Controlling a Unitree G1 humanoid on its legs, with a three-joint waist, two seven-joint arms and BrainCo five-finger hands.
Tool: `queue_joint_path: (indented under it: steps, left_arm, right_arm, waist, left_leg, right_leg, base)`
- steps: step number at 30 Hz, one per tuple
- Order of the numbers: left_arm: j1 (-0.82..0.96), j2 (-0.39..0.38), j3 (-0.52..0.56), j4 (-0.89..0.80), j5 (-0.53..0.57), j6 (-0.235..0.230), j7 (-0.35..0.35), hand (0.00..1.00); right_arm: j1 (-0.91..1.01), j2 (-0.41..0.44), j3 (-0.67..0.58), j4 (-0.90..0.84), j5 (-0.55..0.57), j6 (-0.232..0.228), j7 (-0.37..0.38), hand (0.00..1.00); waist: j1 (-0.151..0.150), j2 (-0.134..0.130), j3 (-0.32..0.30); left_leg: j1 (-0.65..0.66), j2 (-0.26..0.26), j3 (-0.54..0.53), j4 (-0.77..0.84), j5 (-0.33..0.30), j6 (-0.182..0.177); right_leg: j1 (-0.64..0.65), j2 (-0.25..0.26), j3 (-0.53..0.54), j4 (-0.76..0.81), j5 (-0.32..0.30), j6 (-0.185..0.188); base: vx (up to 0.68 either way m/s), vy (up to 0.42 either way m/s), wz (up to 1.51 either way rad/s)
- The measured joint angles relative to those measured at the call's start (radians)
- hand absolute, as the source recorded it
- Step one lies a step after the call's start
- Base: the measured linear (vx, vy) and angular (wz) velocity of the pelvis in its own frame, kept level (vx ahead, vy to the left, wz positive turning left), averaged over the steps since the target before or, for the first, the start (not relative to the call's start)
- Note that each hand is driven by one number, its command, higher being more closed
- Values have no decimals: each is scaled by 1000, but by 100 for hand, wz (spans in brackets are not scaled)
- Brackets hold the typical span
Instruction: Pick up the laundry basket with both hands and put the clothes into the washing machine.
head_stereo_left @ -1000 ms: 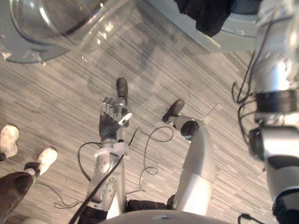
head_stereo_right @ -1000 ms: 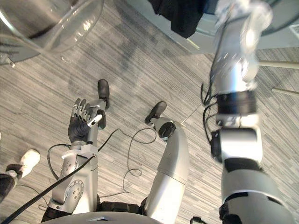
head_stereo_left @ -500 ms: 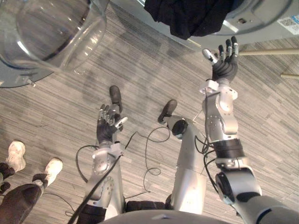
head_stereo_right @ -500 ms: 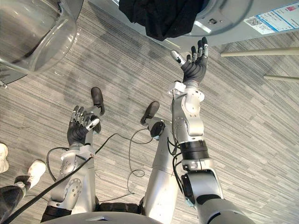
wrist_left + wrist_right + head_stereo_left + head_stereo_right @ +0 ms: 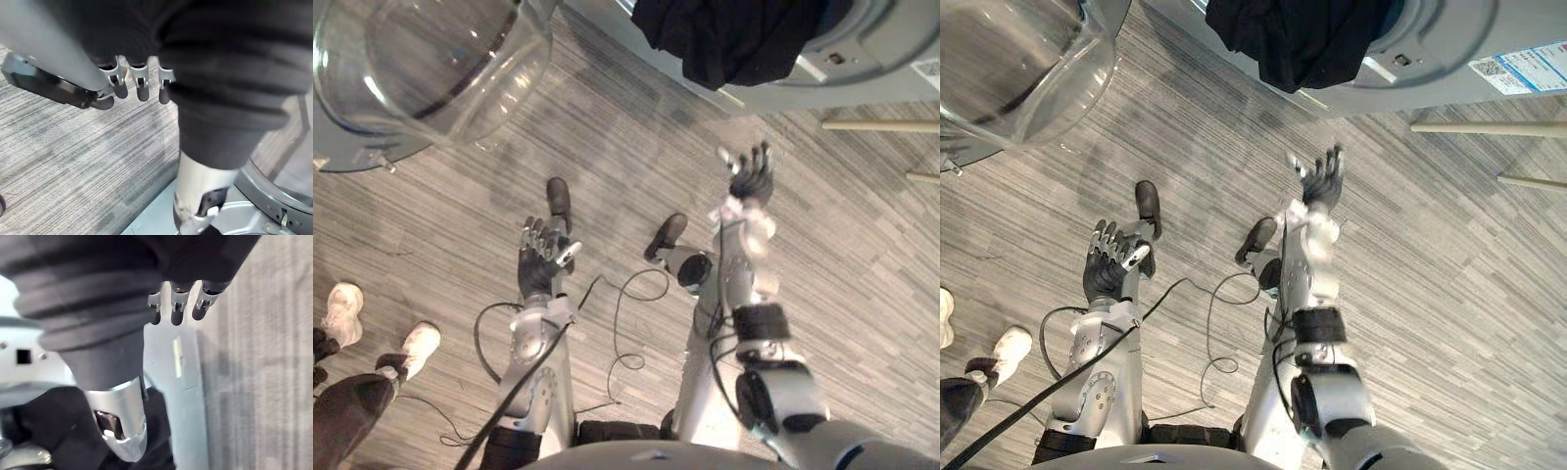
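The right hand (image 5: 749, 178) is spreading its fingers wide, holding nothing. Black clothes (image 5: 734, 39) are hanging from the washing machine (image 5: 1430, 80) just beyond its fingertips, an unreadable label (image 5: 1520, 67) showing farther right. The left hand (image 5: 540, 262) is hovering relaxed, empty.

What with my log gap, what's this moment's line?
left hand: open, empty | right hand: open, empty | dark clothes: hanging from washing machine opening
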Motion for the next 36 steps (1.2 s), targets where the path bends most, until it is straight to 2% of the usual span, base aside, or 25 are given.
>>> queue_joint_path:
  steps: [4, 11, 13, 16, 19, 20, 22, 26, 30, 36]
  left_arm:
    - [2, -3, 1, 36, 0, 0, -9, 0]
    - [1, 0, 19, 127, -3, 1, -46, 0]
    - [2, 2, 35, 184, -13, 2, -50, 0]
    - [3, 3, 67, 255, -22, 9, -69, 0]
    - [4, 3, 123, 353, -21, 11, -86, 0]
    - [6, 3, 156, 415, -19, 19, -97, 0]
    - [6, 3, 193, 500, -7, 25, -116, 0]
    - [-10, -1, 293, 710, 80, 47, -150, 0]
    - [-37, -20, 439, 916, 106, 74, -151, 0]
    - [-55, -43, 690, 1096, 138, 86, -156, 0]
  right_arm:
    - [165, 68, -9, 20, -37, 1, 2, 0]
    - [274, 82, -35, 122, -40, -1, 8, 0]
    - [309, 83, -39, 156, -40, 0, 10, 0]
    - [388, 83, -41, 161, -72, 19, 28, 0]
    - [469, 88, -65, 197, -105, 24, 55, 0]
    - [502, 94, -102, 242, -109, 34, 67, 0]
    - [543, 95, -146, 297, -115, 45, 79, 0]
    - [586, 115, -277, 394, -140, 80, 95, 0]
    - [588, 148, -410, 476, -156, 114, 113, 0]
    - [600, 147, -535, 528, -157, 129, 125, 0]
  waist:
    - [-1, 0, 0]
    - [-5, 3, -4]
    - [-4, 3, -5]
    - [-7, 5, -47]
    - [-8, 4, -106]
    - [-12, 5, -154]
    - [-20, 7, -208]
    - [-36, 12, -291]
    - [-48, 18, -366]
    - [-58, 54, -442]
  left_leg:
    - [72, -18, -13, -5, -4, -13]
    - [254, -36, -16, -83, 7, -35]
    - [332, -37, -20, -126, 10, -39]
    - [424, -41, -22, -186, 27, -43]
    - [569, -43, -2, -283, 53, -50]
    - [633, -41, 9, -328, 59, -51]
    - [707, -40, 21, -384, 63, -52]
    - [856, -22, 67, -491, 73, -53]
    - [1016, 7, 160, -592, 78, -59]
    - [1160, 38, 295, -669, 72, -70]
  right_leg:
    - [70, -18, -6, 32, -38, -1]
    - [240, -25, -30, 9, -72, 1]
    - [323, -19, -52, -26, -73, 0]
    - [418, -14, -74, -75, -70, 2]
    - [542, 4, -79, -160, -48, 11]
    - [601, 17, -86, -207, -38, 18]
    - [668, 30, -91, -266, -24, 26]
    - [798, 74, -82, -398, 18, 40]
    - [898, 127, -19, -529, 71, 49]
    - [975, 189, 86, -660, 137, 51]
  base:
    - [-12, -89, 26]
    - [-36, -106, 17]
    - [23, -119, 16]
    - [74, -124, 14]
    - [133, -126, -3]
    - [178, -97, -13]
    - [142, -61, -11]
    - [131, 0, -28]
    - [108, 29, -58]
    - [64, 20, -64]
